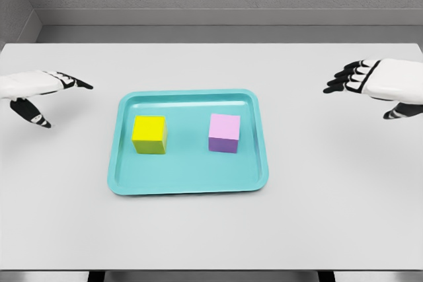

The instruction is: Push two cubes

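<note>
Both cubes sit inside the teal tray, which rests near the middle of the white table. The yellow cube stands toward the tray's left edge, about midway between its far and near rims. The pink cube stands toward the tray's right edge, level with the yellow one. The two cubes are well apart, with bare tray floor between them, and neither touches a rim.

The left hand hovers over the table beyond the tray's left edge, fingers extended and relaxed, grasping nothing. The right hand hovers beyond the tray's right edge, fingers loosely spread and pointing inward, also empty. Neither hand touches a cube or the tray.

The step in hand appears to be the approach; no push has begun.

Recommended procedure:
- Bring each hand inward over its nearer tray rim, clearing the raised lip before lowering.
- Lower the fingers until they stand just beside the outer face of the cube on that side.
- Make contact flat and at the centre of that face. An off-centre contact will likely rotate the cube instead of sliding it.
- Push parallel to the tray floor, low on the cube, to avoid tipping.
- Advance both hands at an even rate so that the tray does not shift on the table.

Caution: snagging the rim may drag the tray and displace both cubes.
</note>
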You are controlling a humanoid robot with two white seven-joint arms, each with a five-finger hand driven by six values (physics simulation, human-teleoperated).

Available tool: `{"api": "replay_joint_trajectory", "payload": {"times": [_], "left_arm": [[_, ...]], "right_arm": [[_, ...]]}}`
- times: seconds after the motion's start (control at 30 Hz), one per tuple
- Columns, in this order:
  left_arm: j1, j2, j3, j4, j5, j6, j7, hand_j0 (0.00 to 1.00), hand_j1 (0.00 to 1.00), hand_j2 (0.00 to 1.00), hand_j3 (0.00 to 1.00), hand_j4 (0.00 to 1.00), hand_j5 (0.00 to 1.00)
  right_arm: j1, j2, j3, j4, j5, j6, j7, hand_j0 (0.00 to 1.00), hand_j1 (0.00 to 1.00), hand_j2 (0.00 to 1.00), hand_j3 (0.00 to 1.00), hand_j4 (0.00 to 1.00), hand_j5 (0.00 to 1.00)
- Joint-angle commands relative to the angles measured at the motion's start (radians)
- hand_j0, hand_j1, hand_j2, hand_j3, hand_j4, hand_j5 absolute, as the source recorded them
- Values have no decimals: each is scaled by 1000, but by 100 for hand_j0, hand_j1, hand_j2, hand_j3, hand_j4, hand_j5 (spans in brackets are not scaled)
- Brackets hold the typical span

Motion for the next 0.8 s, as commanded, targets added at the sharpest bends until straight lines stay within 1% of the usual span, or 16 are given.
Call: {"api": "replay_joint_trajectory", "payload": {"times": [0.0, 0.03, 0.07, 0.1, 0.2, 0.23, 0.3, 0.33, 0.43, 0.5, 0.53, 0.63, 0.67, 0.7, 0.73, 0.77], "left_arm": [[0, 9, -18, 1, 5, 2, 0, 100, 100, 100, 100, 100, 100], [0, -4, -23, -13, 3, 2, 0, 100, 100, 100, 100, 100, 100], [-2, -6, -32, -16, 0, 2, -2, 94, 94, 94, 94, 94, 94], [-3, -5, -33, -19, -3, 2, -6, 79, 79, 79, 79, 79, 79], [-3, -3, -33, -42, -3, 2, -28, 11, 11, 11, 11, 11, 11], [-5, 3, -41, -43, -3, 2, -28, 2, 2, 2, 2, 2, 2], [-25, -9, -63, -80, -9, 2, -28, 0, 0, 0, 0, 0, 0], [-25, -44, -64, -132, -6, 2, -28, 0, 0, 0, 0, 0, 0], [-29, -58, -75, -146, -9, 2, -28, 0, 0, 0, 0, 0, 0], [-38, -60, -78, -229, -12, 2, -28, 0, 0, 0, 0, 0, 0], [-46, -60, -113, -223, -32, 2, -28, 0, 0, 0, 0, 0, 0], [-64, -78, -122, -243, -176, 2, -28, 0, 0, 0, 0, 0, 0], [-66, -78, -126, -246, -190, 2, -28, 0, 0, 0, 0, 0, 0], [-64, -78, -151, -286, -191, 2, -28, 0, 0, 0, 0, 0, 0], [-66, -80, -213, -319, -199, 2, -28, 0, 0, 0, 0, 0, 0], [-66, -78, -225, -339, -222, 2, -28, 0, 0, 0, 0, 0, 0]], "right_arm": [[-5, 2, 3, -4, -3, 3, 0, 100, 100, 100, 100, 100, 100], [-8, 2, 2, -5, -3, 3, 0, 100, 100, 100, 100, 100, 100], [-9, 4, -1, -5, -5, 3, 0, 100, 100, 100, 100, 100, 100], [-11, 16, -1, -5, -9, 3, 0, 100, 100, 100, 100, 100, 100], [-31, 52, 16, -28, 0, 3, 0, 97, 97, 97, 97, 97, 97], [-38, 64, 48, -33, 0, 3, 0, 63, 63, 63, 63, 63, 63], [-48, 75, 98, -33, 0, 3, 0, 18, 18, 18, 18, 18, 18], [-48, 76, 114, -36, 0, 3, 0, 12, 12, 12, 12, 12, 12], [-75, 110, 164, -39, 34, 3, 0, 13, 13, 13, 13, 13, 13], [-97, 145, 206, -39, 97, 3, 0, 17, 17, 17, 17, 17, 17], [-104, 150, 226, -39, 101, 3, 0, 17, 17, 17, 17, 17, 17], [-127, 183, 269, -39, 149, 3, 0, 19, 19, 19, 19, 19, 19], [-129, 190, 273, -39, 149, 3, 0, 20, 20, 20, 20, 20, 20], [-141, 193, 290, -39, 150, 3, 0, 20, 20, 20, 20, 20, 20], [-149, 196, 306, -38, 152, 3, 0, 20, 20, 20, 20, 20, 20], [-153, 200, 309, -38, 156, 3, 0, 20, 20, 20, 20, 20, 20]]}}
